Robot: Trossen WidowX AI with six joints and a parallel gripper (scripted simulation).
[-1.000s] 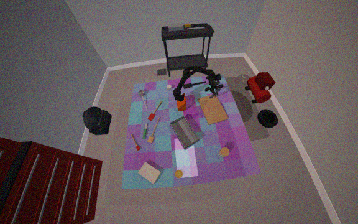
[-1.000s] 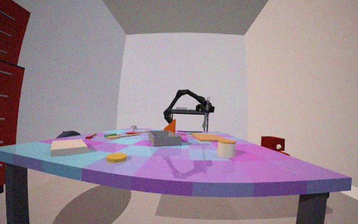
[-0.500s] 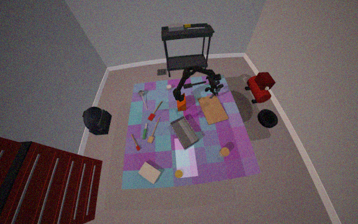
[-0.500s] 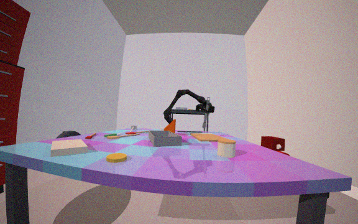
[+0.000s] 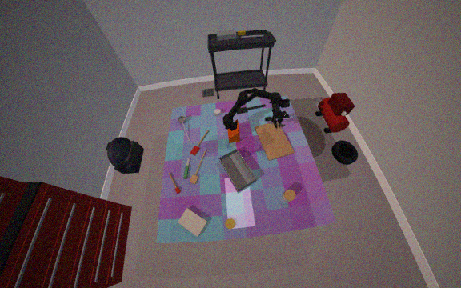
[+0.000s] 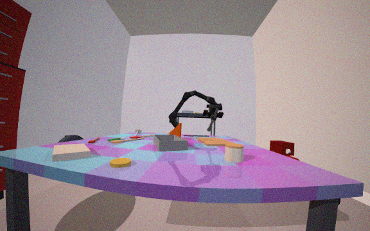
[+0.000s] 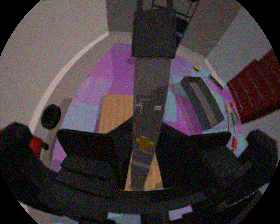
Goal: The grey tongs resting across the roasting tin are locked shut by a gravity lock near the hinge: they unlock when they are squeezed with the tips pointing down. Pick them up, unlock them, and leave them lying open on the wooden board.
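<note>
Wrist view, grey tongs (image 7: pixel 152 85) clamped between the end effector's (image 5: pixel 278 122) (image 6: pixel 213 116) (image 7: pixel 141 150) fingers, extending beyond them.

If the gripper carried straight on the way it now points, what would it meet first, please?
Probably the wooden board: the gripper, shut on the grey tongs, points down near its far end. The tongs would likely touch first; depth is unclear.

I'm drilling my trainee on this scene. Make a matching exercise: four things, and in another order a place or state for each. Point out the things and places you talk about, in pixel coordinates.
Things:
1. tongs (image 7: pixel 152 95)
2. wooden board (image 5: pixel 274 142) (image 6: pixel 211 141) (image 7: pixel 116 112)
3. roasting tin (image 5: pixel 237 170) (image 6: pixel 172 143) (image 7: pixel 203 102)
4. gripper (image 5: pixel 277 120) (image 6: pixel 213 118) (image 7: pixel 143 119)

Places or states:
A. on the table, tongs gone from it
B. shut on something grey
C. held in the air
D. flat on the table, pale brown

Pairs: 1-C, 2-D, 3-A, 4-B
</note>
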